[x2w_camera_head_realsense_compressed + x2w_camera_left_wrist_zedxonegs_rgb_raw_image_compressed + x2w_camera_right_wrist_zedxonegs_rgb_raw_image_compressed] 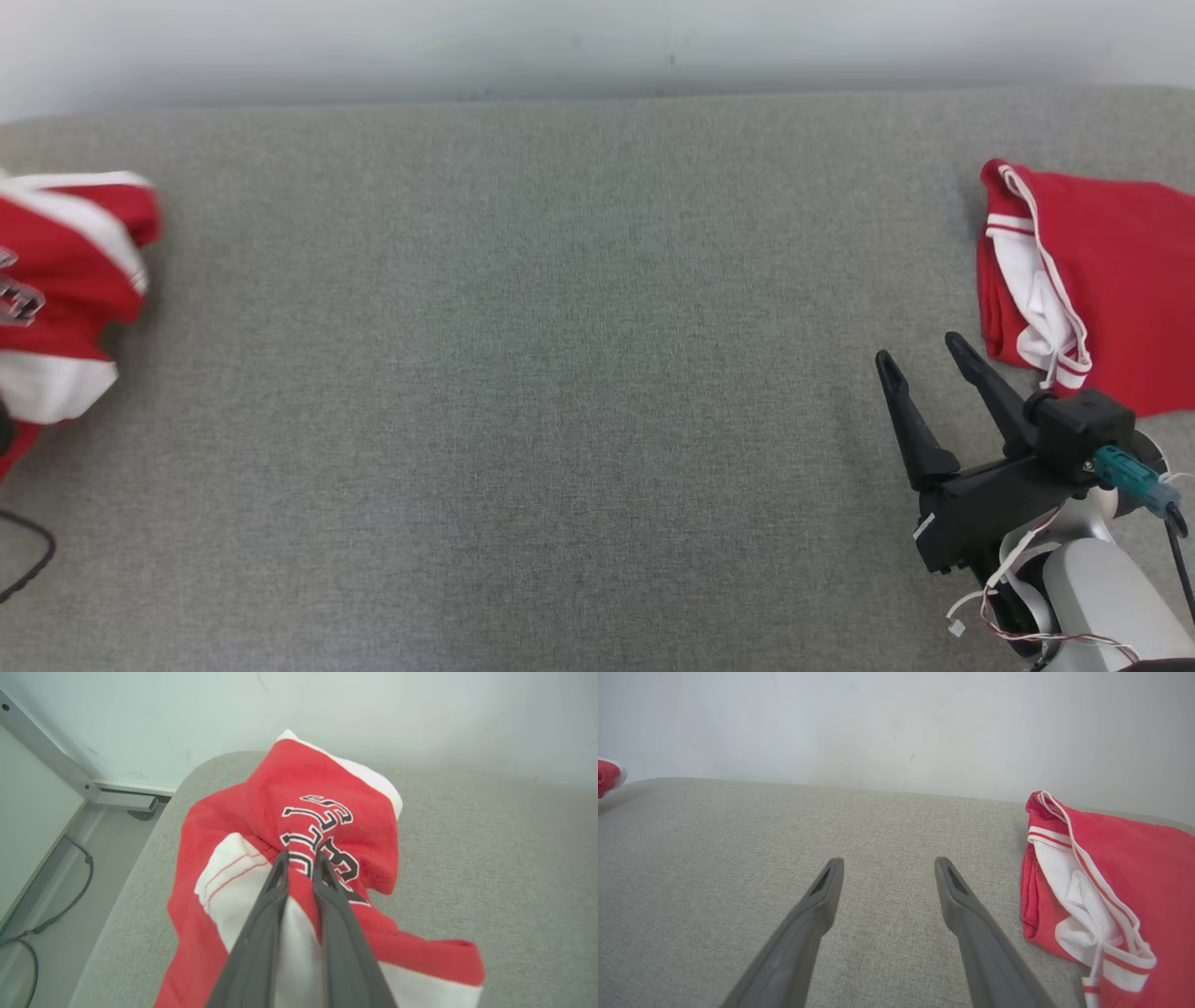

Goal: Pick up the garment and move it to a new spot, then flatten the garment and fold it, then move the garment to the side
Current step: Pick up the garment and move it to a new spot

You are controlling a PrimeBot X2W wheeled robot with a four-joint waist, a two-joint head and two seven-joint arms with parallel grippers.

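Pinching a fold of the crumpled red and white garment with black lettering (322, 812), the left arm's two long dark fingers (261, 933) stand almost together. They are clenched on the cloth just beside the lettering, with a strip of red and white fabric caught in the narrow gap between them. That garment sits bunched at the left end of the grey fabric-covered counter (560, 373), near its rounded corner. The pinched part of it is raised off the counter.

The right arm's fingers (808, 924) are spread wide, released and grasping nothing, above bare grey cloth toward the counter's right end. Just beside them, at that right end, a folded red garment with white trim (1102, 271) lies flat, apart from the fingers. The two garments are well apart, at opposite ends of the counter. Beyond the counter's left end, a thin dark cable (70, 896) trails over the floor.
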